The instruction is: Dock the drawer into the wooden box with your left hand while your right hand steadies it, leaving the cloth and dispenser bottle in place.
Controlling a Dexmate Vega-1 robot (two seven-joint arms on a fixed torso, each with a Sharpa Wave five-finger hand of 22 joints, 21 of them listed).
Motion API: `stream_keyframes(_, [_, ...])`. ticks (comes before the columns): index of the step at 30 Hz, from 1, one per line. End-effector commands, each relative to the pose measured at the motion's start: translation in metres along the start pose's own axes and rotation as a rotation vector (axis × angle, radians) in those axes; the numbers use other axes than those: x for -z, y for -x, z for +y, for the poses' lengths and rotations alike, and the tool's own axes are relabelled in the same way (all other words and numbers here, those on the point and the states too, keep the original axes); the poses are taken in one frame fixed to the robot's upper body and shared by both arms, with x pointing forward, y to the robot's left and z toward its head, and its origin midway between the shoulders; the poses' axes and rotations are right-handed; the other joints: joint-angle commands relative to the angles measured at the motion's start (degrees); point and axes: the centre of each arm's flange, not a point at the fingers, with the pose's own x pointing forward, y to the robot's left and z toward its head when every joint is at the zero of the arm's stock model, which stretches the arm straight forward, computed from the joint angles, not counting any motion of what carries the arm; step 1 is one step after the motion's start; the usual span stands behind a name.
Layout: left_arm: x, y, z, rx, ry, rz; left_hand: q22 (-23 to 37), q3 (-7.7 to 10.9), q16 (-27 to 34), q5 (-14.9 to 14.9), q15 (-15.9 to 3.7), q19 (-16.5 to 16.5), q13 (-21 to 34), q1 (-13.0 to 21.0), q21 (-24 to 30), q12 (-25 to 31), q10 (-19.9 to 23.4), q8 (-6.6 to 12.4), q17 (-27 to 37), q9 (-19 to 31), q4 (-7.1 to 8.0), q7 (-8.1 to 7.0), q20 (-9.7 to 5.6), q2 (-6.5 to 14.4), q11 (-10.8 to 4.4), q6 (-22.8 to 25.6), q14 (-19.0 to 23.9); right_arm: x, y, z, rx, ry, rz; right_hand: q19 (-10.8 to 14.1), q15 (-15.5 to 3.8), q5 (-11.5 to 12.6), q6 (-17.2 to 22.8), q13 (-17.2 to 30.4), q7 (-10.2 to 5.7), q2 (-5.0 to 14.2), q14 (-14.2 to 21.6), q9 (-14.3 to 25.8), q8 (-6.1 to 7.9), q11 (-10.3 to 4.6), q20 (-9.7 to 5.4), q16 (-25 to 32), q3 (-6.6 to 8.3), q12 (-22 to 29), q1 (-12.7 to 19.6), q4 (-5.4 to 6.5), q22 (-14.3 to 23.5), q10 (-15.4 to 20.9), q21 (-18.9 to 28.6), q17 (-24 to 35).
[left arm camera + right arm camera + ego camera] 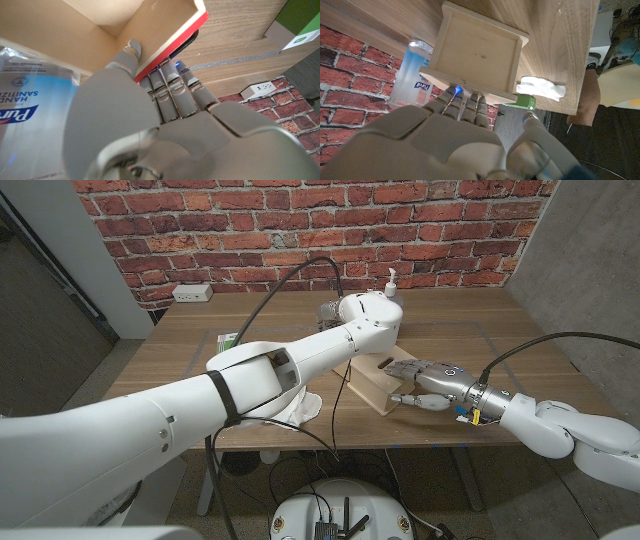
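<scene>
In the left wrist view my left hand point(165, 115) grips the drawer point(150, 35), a pale wooden tray with a red front edge: thumb inside the wall, fingers outside it. From the head camera, my left wrist point(368, 310) hides that hand and the drawer. The wooden box point(372, 388) lies right of the table's middle, and my right hand point(428, 382) rests on it with fingers stretched over its top. In the right wrist view its fingertips point(465, 100) touch the box point(477, 52) at its edge. The dispenser bottle point(392, 282) stands behind. The white cloth point(303, 406) lies partly under my left arm.
A green and white carton point(228, 340) lies on the table's left part, with a power strip point(192, 292) at the back left corner. A brick wall runs behind the table. Black cables hang over the middle and trail from my right wrist.
</scene>
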Motion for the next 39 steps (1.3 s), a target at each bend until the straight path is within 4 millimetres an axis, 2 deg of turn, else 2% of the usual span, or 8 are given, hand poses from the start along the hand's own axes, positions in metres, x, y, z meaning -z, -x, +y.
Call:
stream_keyframes(1, [-0.0068, -0.0005, -0.0005, -0.005, -0.003, -0.012, 0.05, -0.11, 0.2, 0.19, -6.13, 0.14, 0.13, 4.18, -0.11, 0.39, 3.66, 0.3, 0.33, 0.04, 0.24, 0.67, -7.12, 4.63, -3.68, 0.66, 3.28, -0.0009, 0.0004, 0.0014, 0.007, -0.01, -0.001, 0.47, -2.08, -0.14, 0.29, 0.01, 0.25, 2.35, -0.21, 0.12, 0.01, 0.07, -4.56, 0.02, 0.26, 0.28, -0.29, 0.37, 0.24, 0.11, 0.36, 0.18])
stream_keyframes(12, [-0.0127, -0.0028, -0.0044, 0.008, -0.022, -0.017, 0.05, -0.16, 0.22, 0.2, -6.13, 0.14, 0.13, 4.21, -0.1, 0.42, 3.71, 0.34, 0.33, 0.05, 0.25, 0.66, -7.1, 4.65, -3.7, 0.71, 3.28, -0.0008, -0.0008, 0.0021, 0.01, -0.019, -0.002, 0.61, -2.09, -0.14, 0.29, 0.01, 0.27, 2.35, -0.22, 0.12, 0.0, 0.15, -4.57, 0.03, 0.25, 0.3, -0.3, 0.4, 0.24, 0.13, 0.4, 0.2])
stream_keyframes(39, [-0.0063, -0.0057, -0.0017, -0.029, -0.06, 0.015, 0.05, -0.24, 0.22, 0.22, -6.13, 0.11, 0.12, 4.29, -0.1, 0.36, 3.44, 0.32, 0.32, 0.05, 0.25, 0.58, -7.1, 4.68, -3.77, 0.58, 3.19, 0.0001, -0.0043, 0.001, 0.011, -0.029, -0.006, 0.66, -2.12, -0.13, 0.35, 0.01, 0.37, 2.35, -0.27, 0.13, -0.01, 0.29, -4.57, 0.0, 0.28, 0.31, -0.25, 0.43, 0.24, 0.12, 0.37, 0.21])
